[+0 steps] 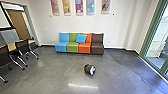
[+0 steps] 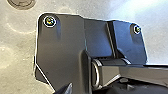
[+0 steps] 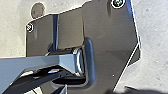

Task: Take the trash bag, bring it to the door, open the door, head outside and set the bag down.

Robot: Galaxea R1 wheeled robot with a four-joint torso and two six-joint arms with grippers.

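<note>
We see the trash bag (image 1: 89, 69) on the floor (image 1: 51, 71), lower centre of the frame; we can't tell either end effector's state. Parking short could make our grasp miss.

Office lounge, colourful sofa (image 1: 72, 47), wheeled chairs (image 1: 17, 53)

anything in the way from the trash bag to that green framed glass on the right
Nothing visible stands between the trash bag and the green-framed glass; the multicoloured sofa is farther back, by the wall.
</note>
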